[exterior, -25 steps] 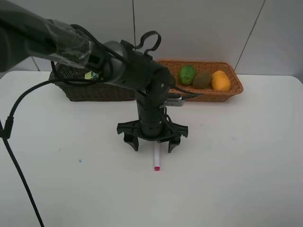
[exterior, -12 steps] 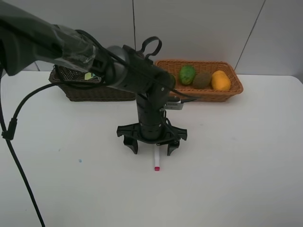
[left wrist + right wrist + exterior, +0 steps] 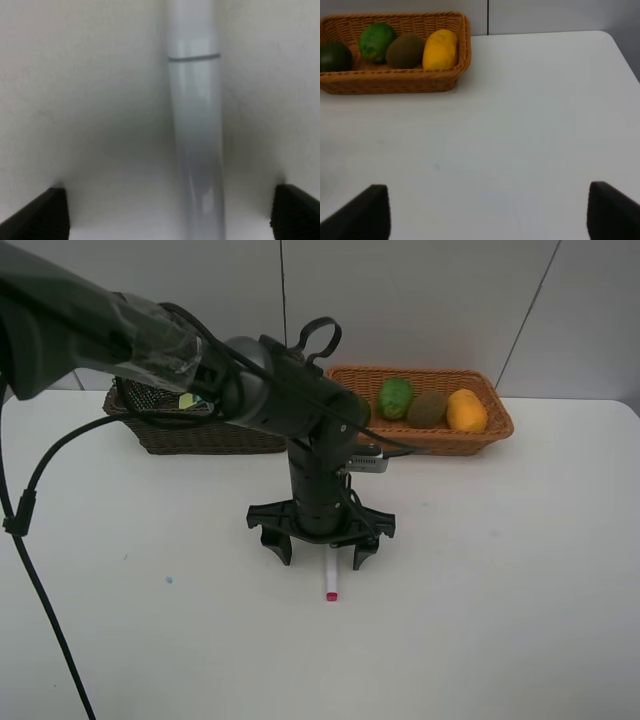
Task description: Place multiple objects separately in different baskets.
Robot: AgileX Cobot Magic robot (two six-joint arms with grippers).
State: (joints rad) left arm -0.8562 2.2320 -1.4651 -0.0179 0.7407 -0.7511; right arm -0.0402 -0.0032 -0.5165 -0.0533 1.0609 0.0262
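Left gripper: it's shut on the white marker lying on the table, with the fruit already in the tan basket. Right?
Not quite. The left gripper is open, its jaws standing wide on either side of the marker, as the left wrist view shows. The marker does lie on the table, and the fruit is in the tan basket.

White marker lying on the white table, a thin seam ringing its barrel, left gripper wide open, one dark fingertip either side of it, neither touching
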